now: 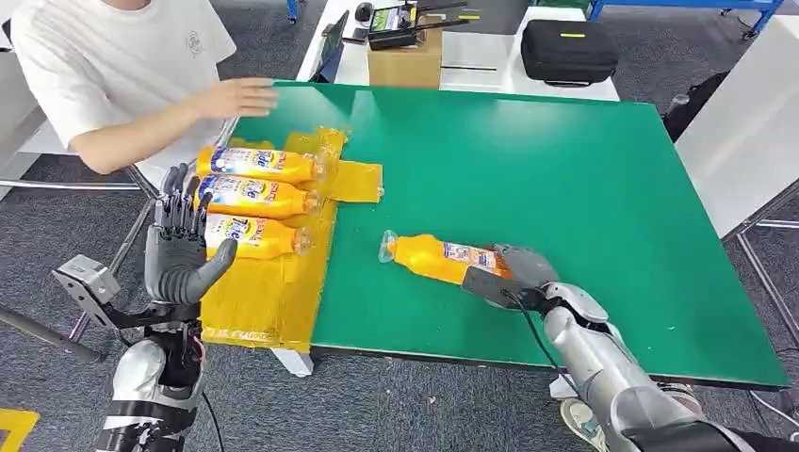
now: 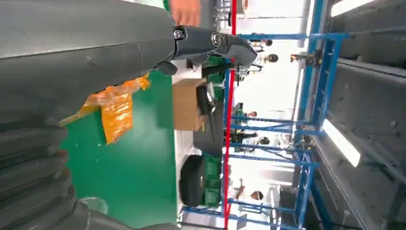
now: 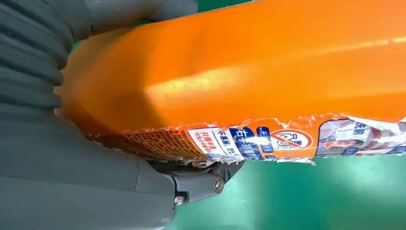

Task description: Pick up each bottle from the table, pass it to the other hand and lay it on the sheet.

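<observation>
An orange bottle (image 1: 438,257) lies on its side on the green table (image 1: 565,169), cap end pointing left. My right hand (image 1: 513,276) grips its base end; in the right wrist view the bottle (image 3: 263,72) sits between the thumb (image 3: 143,187) and the fingers above it. Whether it rests on the table or is just off it, I cannot tell. Three more orange bottles (image 1: 259,163) (image 1: 252,196) (image 1: 254,235) lie side by side on the yellow sheet (image 1: 264,301) at the table's left end. My left hand (image 1: 179,250) is raised at the sheet's left edge, fingers apart, holding nothing.
A person in a white shirt stands at the far left, one hand (image 1: 240,97) reaching over the table's back corner. A cardboard box (image 1: 405,61) and a black case (image 1: 568,49) sit on the white table behind. A white panel (image 1: 744,141) stands at the right.
</observation>
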